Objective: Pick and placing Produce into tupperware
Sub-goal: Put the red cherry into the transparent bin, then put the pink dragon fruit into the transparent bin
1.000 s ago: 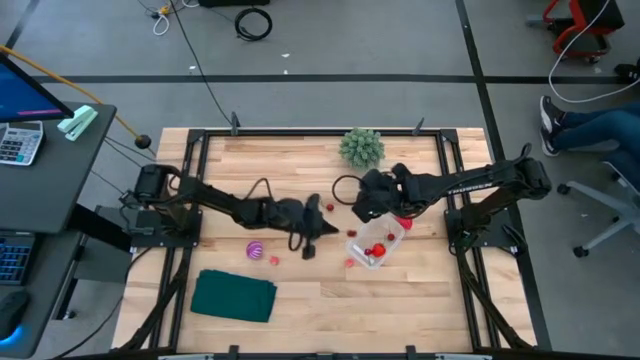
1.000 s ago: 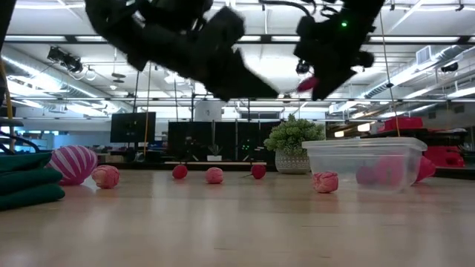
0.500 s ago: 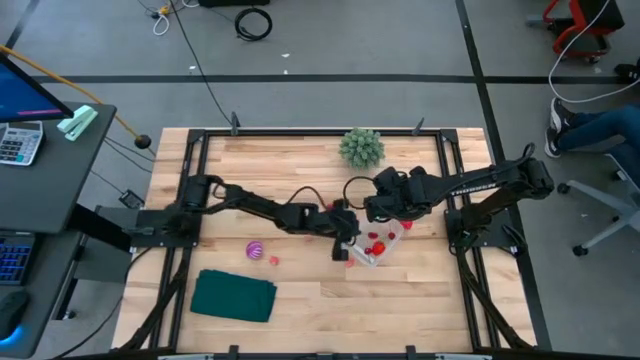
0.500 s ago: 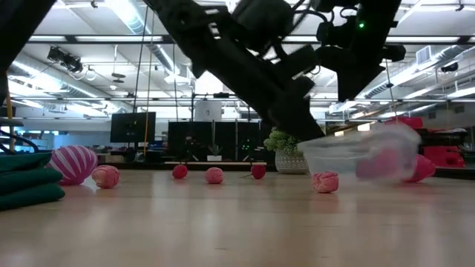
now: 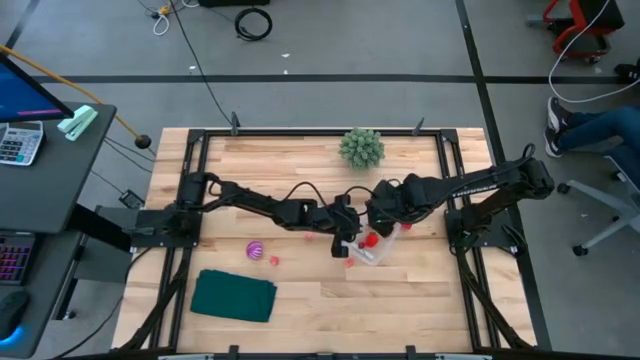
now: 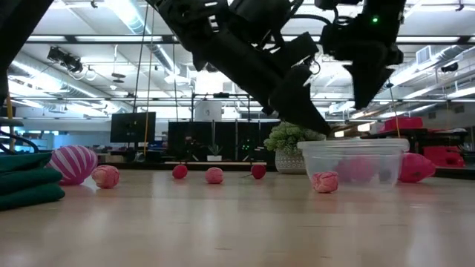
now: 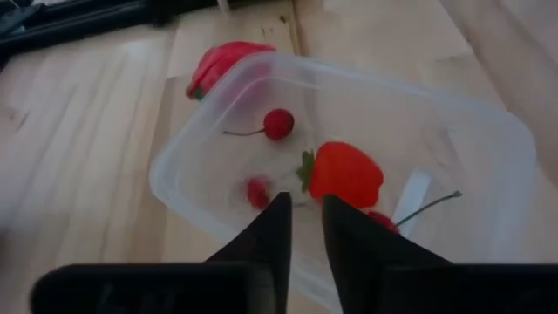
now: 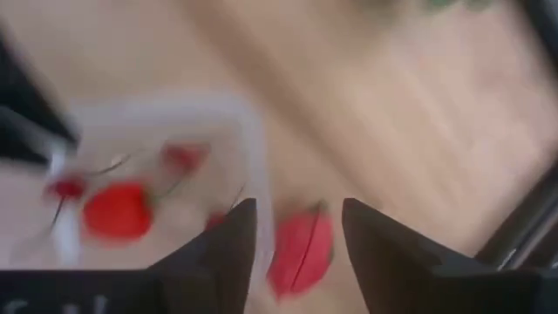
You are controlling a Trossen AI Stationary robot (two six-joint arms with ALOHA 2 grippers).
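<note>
— I see clear plastic past my left gripper (image 7: 301, 228): the tupperware (image 7: 488, 166) sits straight under it, toward the right side of the table (image 5: 420, 300). My fingers stand a narrow slit apart with nothing between them.

— So what is in the tub?

— A red strawberry-like piece (image 7: 345, 173), a cherry on its stem (image 7: 277, 123), and a couple of smaller red bits. I hang above the rim, I judge, so that anything let go falls inside, not onto the wood.

— And your right gripper (image 8: 295, 228)?

— Beside the tub's far edge, fingers apart and empty, over the larger red piece (image 8: 298, 251) lying just outside the wall. That looks like the next thing to collect.

— What is left?

— The purple-striped ball (image 5: 255, 248) and a small pink piece (image 5: 273, 260) wait well apart from the tub, near the green cloth (image 5: 235, 296); the low view shows a few more red berries (image 6: 214, 175) on the wood. The bushy plant (image 5: 361, 147) stays.
</note>
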